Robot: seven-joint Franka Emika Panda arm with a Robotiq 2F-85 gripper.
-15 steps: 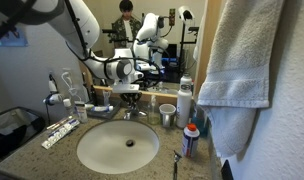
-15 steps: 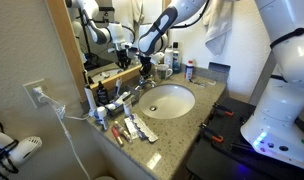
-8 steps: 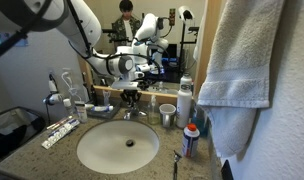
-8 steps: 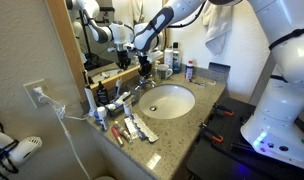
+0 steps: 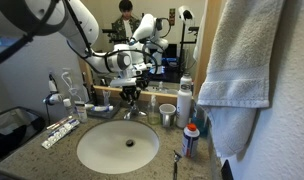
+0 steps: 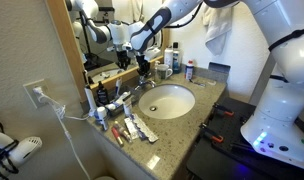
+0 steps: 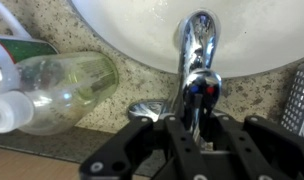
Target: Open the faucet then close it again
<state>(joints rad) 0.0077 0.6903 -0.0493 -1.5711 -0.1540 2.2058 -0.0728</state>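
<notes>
The faucet (image 7: 199,45) is a small chrome tap behind the white sink basin (image 5: 92,150). In the wrist view its spout points away over the basin and its lever, with red and blue marks, runs back between my fingers. My gripper (image 7: 197,130) is shut on the lever, one black finger on each side. In both exterior views the gripper (image 5: 132,90) (image 6: 142,68) hangs straight above the faucet (image 5: 132,105) (image 6: 147,86), close to the mirror. I cannot tell whether water is running.
A clear bottle (image 7: 62,85) stands just beside the faucet. A white pump bottle (image 5: 185,100), a cup (image 5: 168,115) and a small tube (image 5: 191,138) stand by the basin. Toothpaste (image 5: 60,130) lies on the granite counter. A towel (image 5: 252,60) hangs near the camera.
The arm and gripper have shifted slightly upward over the faucet. The gripper stays over the lever. Nothing else moved.
</notes>
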